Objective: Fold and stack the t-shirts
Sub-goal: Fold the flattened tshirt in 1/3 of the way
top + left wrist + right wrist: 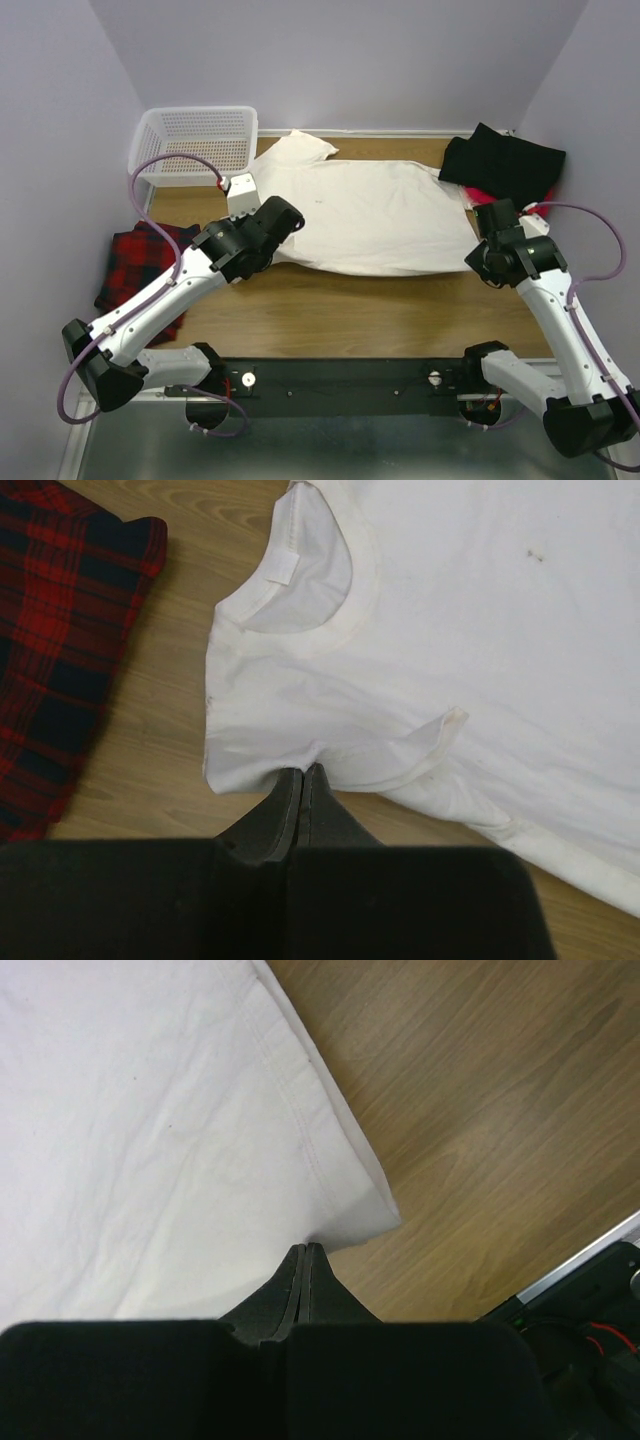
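The cream-white t-shirt point(375, 220) is stretched across the middle of the table, its near edge held up by both my grippers, its collar point(300, 590) toward the left. My left gripper point(303, 772) point(285, 232) is shut on the shirt's near shoulder edge, beside a folded-in sleeve point(420, 755); the cloth puckers at the tips. My right gripper point(308, 1248) point(480, 258) is shut on the shirt's bottom hem, close to its near corner point(375, 1210). A black t-shirt point(505, 165) sits bunched at the back right. A strip of the red t-shirt point(482, 194) shows under it.
A white mesh basket point(195, 140) stands at the back left. A red-and-dark plaid cloth point(140, 265) point(60, 650) lies at the left edge, under my left arm. Bare wood point(370, 310) runs between the shirt and the arm bases. Walls close in on three sides.
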Controlling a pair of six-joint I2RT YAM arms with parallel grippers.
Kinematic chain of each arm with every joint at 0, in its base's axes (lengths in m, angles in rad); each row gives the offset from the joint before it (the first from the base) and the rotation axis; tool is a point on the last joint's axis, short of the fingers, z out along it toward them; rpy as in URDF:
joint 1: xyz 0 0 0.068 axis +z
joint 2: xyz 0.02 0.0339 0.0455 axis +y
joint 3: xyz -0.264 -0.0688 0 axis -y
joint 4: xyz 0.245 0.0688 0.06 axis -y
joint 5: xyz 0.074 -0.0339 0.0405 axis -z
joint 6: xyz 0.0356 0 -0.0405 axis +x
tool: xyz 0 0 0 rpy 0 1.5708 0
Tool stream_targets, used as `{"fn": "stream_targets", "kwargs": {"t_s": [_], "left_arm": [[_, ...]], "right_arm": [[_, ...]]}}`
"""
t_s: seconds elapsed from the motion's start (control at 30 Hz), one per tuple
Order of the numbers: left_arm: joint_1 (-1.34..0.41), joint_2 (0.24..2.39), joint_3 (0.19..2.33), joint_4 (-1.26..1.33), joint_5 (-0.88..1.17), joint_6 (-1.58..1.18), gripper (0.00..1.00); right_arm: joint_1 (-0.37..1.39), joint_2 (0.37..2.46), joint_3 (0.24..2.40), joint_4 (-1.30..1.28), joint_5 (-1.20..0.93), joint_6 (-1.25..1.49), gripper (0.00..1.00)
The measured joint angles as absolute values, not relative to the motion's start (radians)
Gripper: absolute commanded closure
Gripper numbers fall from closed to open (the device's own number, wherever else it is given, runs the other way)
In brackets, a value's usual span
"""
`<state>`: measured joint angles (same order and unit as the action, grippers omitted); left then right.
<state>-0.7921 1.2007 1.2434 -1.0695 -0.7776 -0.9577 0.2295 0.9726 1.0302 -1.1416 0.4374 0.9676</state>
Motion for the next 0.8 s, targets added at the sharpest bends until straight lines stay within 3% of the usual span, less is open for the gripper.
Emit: {"fn": "stream_targets", "kwargs": {"t_s": [0.8], "left_arm": [[-0.894, 1.228, 1.166, -1.109, -0.788, -1.116, 1.00]], "right_arm": [[0.229, 0.888, 1.026, -1.232, 0.437, 0.978, 0.99]]}}
